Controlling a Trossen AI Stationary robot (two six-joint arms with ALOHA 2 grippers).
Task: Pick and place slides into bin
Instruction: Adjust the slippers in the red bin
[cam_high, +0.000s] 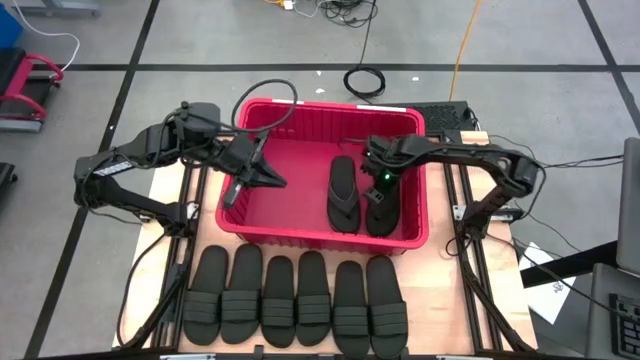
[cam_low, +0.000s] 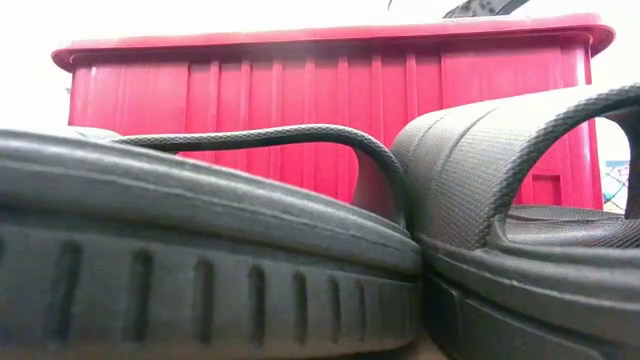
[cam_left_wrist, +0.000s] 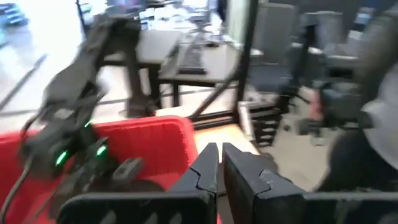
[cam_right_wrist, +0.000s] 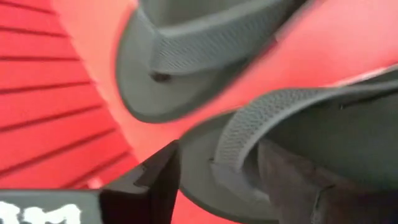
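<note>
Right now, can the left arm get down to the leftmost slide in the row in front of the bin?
Probably yes. The left gripper hangs shut and empty over the bin, while the leftmost slide lies uncovered on the table on that arm's side. It would have to move back over the bin's front rim first.

six matte black rubber slides with wide ribbed straps (cam_high: 295, 298) lined up at 6 o'clock, two black thong flip-flops (cam_high: 343, 193) inside, one big red plastic slotted crate (cam_high: 296, 119) at centre, two dark robot arms
</note>
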